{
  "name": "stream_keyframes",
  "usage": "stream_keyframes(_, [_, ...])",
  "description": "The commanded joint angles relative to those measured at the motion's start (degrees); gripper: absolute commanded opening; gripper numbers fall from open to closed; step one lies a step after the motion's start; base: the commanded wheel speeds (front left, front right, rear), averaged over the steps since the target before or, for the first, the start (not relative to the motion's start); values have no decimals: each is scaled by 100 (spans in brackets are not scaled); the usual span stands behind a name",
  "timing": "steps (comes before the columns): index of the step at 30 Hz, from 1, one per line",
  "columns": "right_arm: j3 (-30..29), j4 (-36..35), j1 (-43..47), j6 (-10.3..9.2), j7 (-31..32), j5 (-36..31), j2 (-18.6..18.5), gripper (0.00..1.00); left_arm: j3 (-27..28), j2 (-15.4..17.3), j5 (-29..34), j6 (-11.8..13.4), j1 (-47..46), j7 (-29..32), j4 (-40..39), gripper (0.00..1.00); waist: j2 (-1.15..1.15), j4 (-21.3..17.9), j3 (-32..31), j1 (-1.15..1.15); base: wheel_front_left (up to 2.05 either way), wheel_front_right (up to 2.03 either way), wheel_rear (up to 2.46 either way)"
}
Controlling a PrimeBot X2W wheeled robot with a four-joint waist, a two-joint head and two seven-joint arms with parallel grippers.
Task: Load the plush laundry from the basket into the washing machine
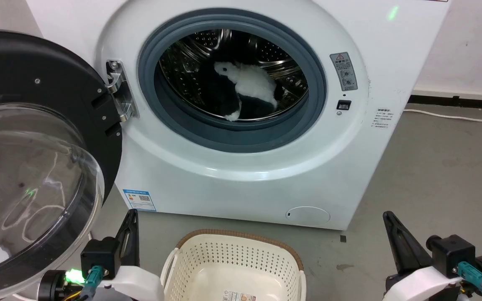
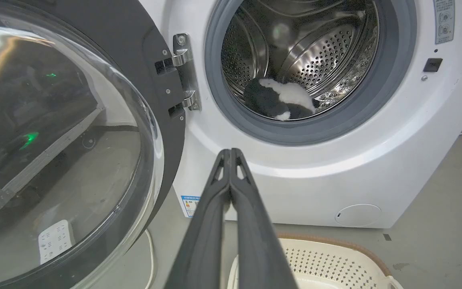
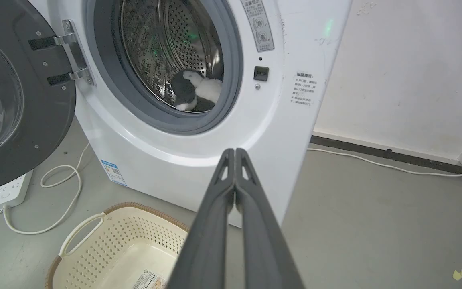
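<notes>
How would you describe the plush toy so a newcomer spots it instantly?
Find the big white washing machine with its door swung open. Look past the grey-blue seal into the shiny drum; the plush toy lies on its floor. It alone is fluffy, black and white.

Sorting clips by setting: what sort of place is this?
Likely a laundry corner of a bare utility room or lab: a front-loading washer, a perforated basket before it, and a power strip on the grey floor.

Fluffy plush laundry (image 1: 251, 85) in shiny perforated steel drum (image 1: 266, 50).
</notes>
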Motion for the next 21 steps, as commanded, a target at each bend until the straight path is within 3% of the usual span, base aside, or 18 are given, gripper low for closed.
stream_keyframes(1, [4, -41, -97, -4, 39, -51, 4, 0, 19, -37, 74, -33, -55, 34, -37, 0, 0, 1, -4, 0, 0, 0, 0])
stream_keyframes(21, [11, -84, -144, -5, 274, -210, 5, 0, 104, -93, 229, -78, -67, 268, -85, 0, 0, 15, -48, 0, 0, 0, 0])
